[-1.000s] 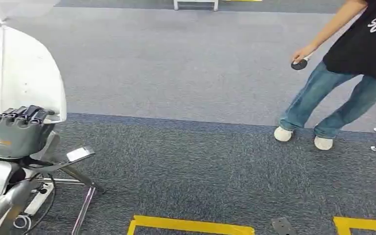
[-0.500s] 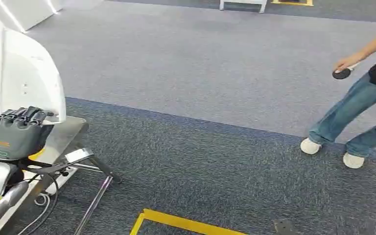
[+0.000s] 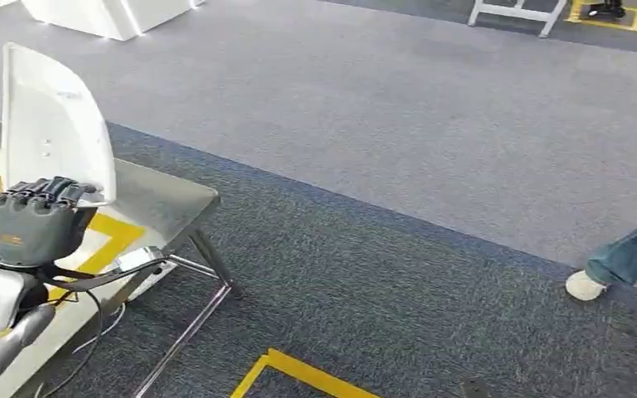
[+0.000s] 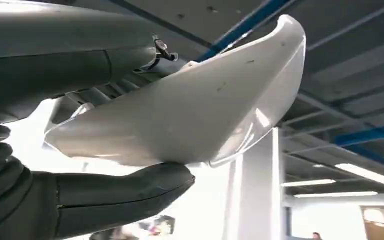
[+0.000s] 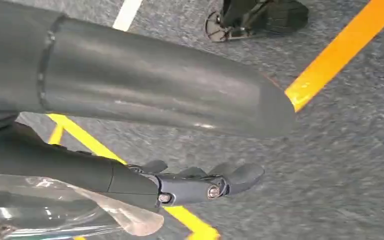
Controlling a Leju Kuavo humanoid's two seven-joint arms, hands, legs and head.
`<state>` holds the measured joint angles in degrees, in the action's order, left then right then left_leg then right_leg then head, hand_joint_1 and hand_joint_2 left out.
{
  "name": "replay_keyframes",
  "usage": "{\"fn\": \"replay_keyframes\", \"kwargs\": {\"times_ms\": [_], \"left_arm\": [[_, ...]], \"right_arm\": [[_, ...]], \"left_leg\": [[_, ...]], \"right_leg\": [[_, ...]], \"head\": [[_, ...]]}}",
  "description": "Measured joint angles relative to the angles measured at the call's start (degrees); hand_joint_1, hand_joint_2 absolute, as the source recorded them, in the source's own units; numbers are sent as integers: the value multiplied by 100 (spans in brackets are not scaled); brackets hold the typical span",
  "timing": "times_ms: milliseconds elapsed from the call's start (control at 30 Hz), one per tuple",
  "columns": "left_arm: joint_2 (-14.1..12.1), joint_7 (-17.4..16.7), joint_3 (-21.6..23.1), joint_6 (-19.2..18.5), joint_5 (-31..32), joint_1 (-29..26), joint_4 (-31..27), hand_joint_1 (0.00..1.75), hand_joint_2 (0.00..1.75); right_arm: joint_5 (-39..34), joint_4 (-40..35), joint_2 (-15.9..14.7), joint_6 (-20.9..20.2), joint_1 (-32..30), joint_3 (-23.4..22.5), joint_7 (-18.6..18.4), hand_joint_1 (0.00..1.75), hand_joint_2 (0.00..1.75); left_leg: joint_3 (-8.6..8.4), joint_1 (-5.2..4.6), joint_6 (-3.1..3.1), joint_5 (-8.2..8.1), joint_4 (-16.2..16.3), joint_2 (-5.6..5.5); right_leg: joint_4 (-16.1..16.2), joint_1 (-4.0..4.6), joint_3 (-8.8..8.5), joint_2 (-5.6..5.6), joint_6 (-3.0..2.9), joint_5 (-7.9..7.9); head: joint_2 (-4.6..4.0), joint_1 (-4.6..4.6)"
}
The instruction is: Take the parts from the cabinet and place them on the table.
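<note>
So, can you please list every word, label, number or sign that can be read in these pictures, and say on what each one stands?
No text can be read in these pictures.
A small orange mark on the back of the grey left hand: too small and blurred to read.
The curved white plastic shell part that this hand holds: small dark dots, no lettering.
The yellow tape lines on the grey carpet floor: plain, no writing.

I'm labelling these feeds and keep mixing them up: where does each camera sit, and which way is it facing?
Head view: high on the body, looking forward and down at carpet, a metal table and a person's shoes; the left hand holds a white part.
Left wrist view: behind the left hand, looking up past the white part to the ceiling.
Right wrist view: behind the right hand, facing down at carpet and yellow tape.
Head and left wrist views share the part.
</note>
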<state>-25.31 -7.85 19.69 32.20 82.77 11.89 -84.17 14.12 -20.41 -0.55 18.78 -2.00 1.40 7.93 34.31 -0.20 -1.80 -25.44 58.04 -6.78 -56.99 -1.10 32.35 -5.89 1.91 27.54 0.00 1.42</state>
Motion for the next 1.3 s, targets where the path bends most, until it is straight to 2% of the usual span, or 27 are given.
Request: {"fn": "replay_keyframes", "kwargs": {"times_ms": [100,133,167,200,267,300,333,367,400,433,467,500,600,633,667,700,767,800,833,867,900,933,967,1000,1033,1100,1300], "left_arm": [[7,-9,-9,20,5,-35,4,175,175],[11,-9,-9,20,7,-41,7,175,175],[15,-11,-9,22,13,-8,7,175,175],[30,-11,-7,22,22,20,11,175,175],[70,-13,2,22,64,18,20,175,175],[92,-13,7,20,85,10,33,175,175],[105,-30,9,17,129,7,46,175,175],[118,-53,7,17,169,9,57,175,175],[129,-89,9,18,227,11,61,175,175],[138,-116,7,20,256,20,63,175,175],[148,-127,7,20,273,34,65,175,175],[162,-131,9,20,287,62,68,175,175],[175,-146,9,24,312,58,81,175,175],[175,-155,7,24,328,60,81,175,175],[179,-171,4,26,346,73,81,175,175],[190,-186,7,26,365,99,81,175,175],[230,-195,7,26,372,105,85,175,175],[241,-197,7,26,372,101,90,175,175],[245,-197,7,26,372,94,92,175,175],[247,-201,7,26,372,91,92,175,175],[247,-203,7,26,372,92,92,175,175],[247,-203,4,26,372,92,92,175,175],[247,-205,2,28,370,92,92,175,175],[243,-212,-4,28,361,92,92,175,175],[241,-212,-11,31,354,89,92,175,175],[228,-214,-22,35,335,73,94,175,175],[199,-212,-63,35,311,71,101,175,175]], "right_arm": [[5,4,0,17,-18,-4,0,0,0],[5,4,0,22,-10,-7,5,0,0],[7,4,0,26,-15,-9,13,0,0],[7,9,-7,37,-23,-15,13,0,0],[5,37,-17,52,-56,-46,13,0,0],[5,50,-20,55,-72,-52,11,0,0],[5,57,-20,57,-79,-55,11,0,0],[7,61,-20,57,-75,-55,13,0,0],[9,66,-20,57,-67,-57,15,0,0],[11,70,-20,57,-60,-57,22,0,0],[15,85,-20,57,-54,-61,22,0,0],[22,94,-20,59,-45,-68,24,0,0],[26,107,-24,61,-39,-103,24,0,0],[29,107,-24,61,-15,-107,26,0,0],[35,109,-42,61,8,-116,40,0,0],[44,120,-35,57,18,-118,53,0,0],[55,149,-31,57,13,-131,61,0,0],[70,166,-31,57,-11,-142,59,0,0],[92,181,-31,57,-23,-144,61,0,0],[107,195,-31,57,-22,-144,66,0,0],[118,197,-31,57,-12,-142,72,0,0],[125,197,-31,57,-3,-142,74,0,0],[131,197,-31,59,5,-142,74,0,0],[138,201,-31,63,17,-142,74,0,0],[153,203,-31,68,26,-142,72,0,0],[190,208,-26,76,10,-142,62,0,0],[234,223,-24,85,16,-142,39,0,0]], "left_leg": [[47,51,119,53,-45,-226],[69,51,135,-5,13,-69],[152,12,167,-142,202,310],[321,22,196,-344,558,490],[760,58,236,-735,1484,611],[923,71,253,-801,1804,620],[918,79,263,-715,1782,626],[786,81,263,-517,1526,644],[511,79,249,-225,989,701],[200,69,220,35,405,836],[10,10,198,0,81,1121],[-1,-47,151,-20,-10,1147],[44,-52,76,-30,28,964],[9,-9,21,-3,-29,905],[-2,7,-7,-3,-37,888],[0,18,-40,-6,-36,866],[2,13,-66,-14,-34,800],[0,6,-70,-18,-32,753],[-6,5,-72,-20,-32,719],[-13,5,-70,-27,-28,679],[-27,5,-65,-36,-26,655],[-49,7,-50,-50,-20,639],[-64,8,-26,-69,-14,622],[-43,-36,9,-92,22,601],[-27,-28,32,-77,18,590],[-19,-32,-55,-71,41,588],[-47,-11,-49,-73,1,591]], "right_leg": [[-14,46,-18,197,-65,-5],[39,10,-45,298,-117,-34],[44,19,-66,374,-144,-21],[43,31,-72,452,-168,-7],[40,52,-84,634,-193,18],[37,54,-87,730,-195,28],[37,54,-101,810,-187,45],[37,54,-118,885,-181,61],[37,54,-156,960,-166,85],[37,55,-203,1029,-144,114],[40,70,-234,1089,-111,143],[21,108,-229,1143,-70,169],[45,104,-270,1332,-7,203],[26,96,-269,1298,49,255],[-111,78,-202,961,71,364],[-447,70,-34,754,70,540],[-1425,61,483,618,87,931],[-1835,62,733,608,88,1021],[-1912,62,835,606,84,948],[-1692,62,801,606,71,713],[-1263,60,640,606,55,417],[-709,58,402,601,31,114],[-203,58,183,583,10,-80],[-59,65,75,570,3,13],[-57,61,56,576,-2,0],[-39,62,56,573,25,-24],[-60,95,57,568,-29,3]], "head": [[0,-4],[0,0],[0,35],[0,48],[0,44],[0,46],[0,44],[0,44],[0,48],[0,46],[0,39],[0,55],[0,35],[0,39],[0,15],[0,2],[0,-9],[0,-22],[0,-17],[0,-24],[0,-20],[0,-22],[0,-22],[0,-22],[0,-13],[0,-18],[0,-17]]}}
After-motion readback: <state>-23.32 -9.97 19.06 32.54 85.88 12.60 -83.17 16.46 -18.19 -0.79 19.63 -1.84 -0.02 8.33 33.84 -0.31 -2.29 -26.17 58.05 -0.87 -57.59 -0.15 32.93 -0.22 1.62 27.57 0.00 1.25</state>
